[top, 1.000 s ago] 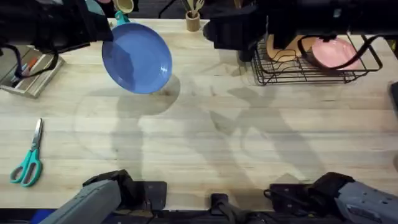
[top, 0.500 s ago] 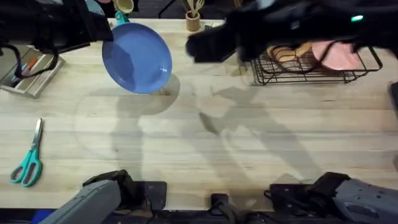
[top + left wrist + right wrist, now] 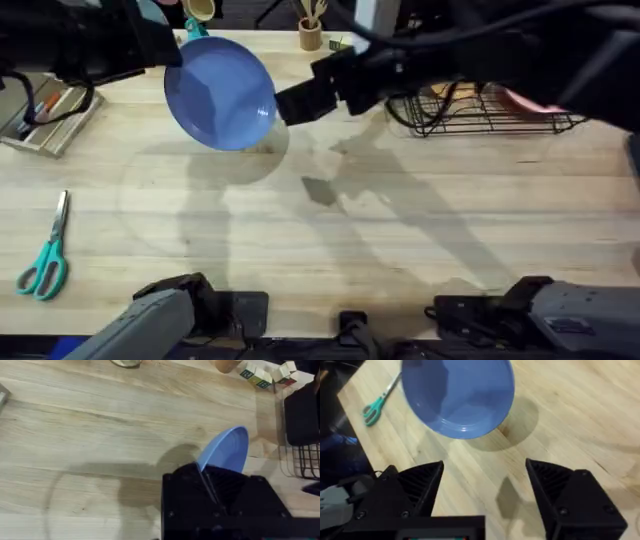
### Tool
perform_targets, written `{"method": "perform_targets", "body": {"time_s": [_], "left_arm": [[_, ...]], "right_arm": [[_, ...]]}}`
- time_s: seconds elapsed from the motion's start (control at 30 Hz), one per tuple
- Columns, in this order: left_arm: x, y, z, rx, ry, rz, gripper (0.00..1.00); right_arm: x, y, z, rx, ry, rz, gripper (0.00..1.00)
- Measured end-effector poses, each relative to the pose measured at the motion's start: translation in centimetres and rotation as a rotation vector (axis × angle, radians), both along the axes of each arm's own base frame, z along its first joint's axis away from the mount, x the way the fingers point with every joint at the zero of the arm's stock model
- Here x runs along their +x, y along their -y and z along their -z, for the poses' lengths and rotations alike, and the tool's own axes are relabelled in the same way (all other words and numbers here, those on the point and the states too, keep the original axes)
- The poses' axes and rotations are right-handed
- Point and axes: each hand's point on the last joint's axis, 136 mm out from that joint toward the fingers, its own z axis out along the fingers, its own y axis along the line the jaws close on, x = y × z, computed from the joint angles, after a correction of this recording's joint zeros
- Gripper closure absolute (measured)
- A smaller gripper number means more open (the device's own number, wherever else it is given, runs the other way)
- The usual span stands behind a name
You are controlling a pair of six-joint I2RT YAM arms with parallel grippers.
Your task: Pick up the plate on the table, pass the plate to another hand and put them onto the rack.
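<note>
- Setting: a robot lab bench, staged with kitchen props. Not a lived-in kitchen.
- Evidence, rig: two arm bases bolted at the near edge of the table (image 3: 330,220), with cabling running across the far right.
- Evidence, surface: large light-wood butcher-block top, plank seams visible, mostly bare.
- Evidence, household props: black wire dish rack (image 3: 500,115) far right; small cup of wooden utensils (image 3: 311,30) at the far edge.
- Evidence, odd mix: teal-handled scissors (image 3: 45,262) near left, a tray of pens (image 3: 45,115) far left, lettered toy blocks (image 3: 265,374) by the rack.
</note>
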Motion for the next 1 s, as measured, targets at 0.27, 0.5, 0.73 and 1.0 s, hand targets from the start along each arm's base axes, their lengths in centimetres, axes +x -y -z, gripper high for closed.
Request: {"method": "perform_targets", "body": {"time_s": [0.27,0.5,0.73,1.0], "left_arm": [[0.0,0.0,0.0,0.0,0.0,0.0,0.959],[0.0,0.0,0.0,0.0,0.0,0.0,0.959],[0.0,0.0,0.0,0.0,0.0,0.0,0.959],[0.0,0.0,0.0,0.0,0.0,0.0,0.96]], "right_arm": [[2.4,-1.8,3.0,0.009,-0.034,0.025,0.006],[4.5,-3.4,5.0,0.085,-0.152,0.14,0.006],[5.4,-4.1,6.2,0.154,-0.29,0.261,0.006],[6.2,-4.7,5.3,0.216,-0.298,0.29,0.006]]}}
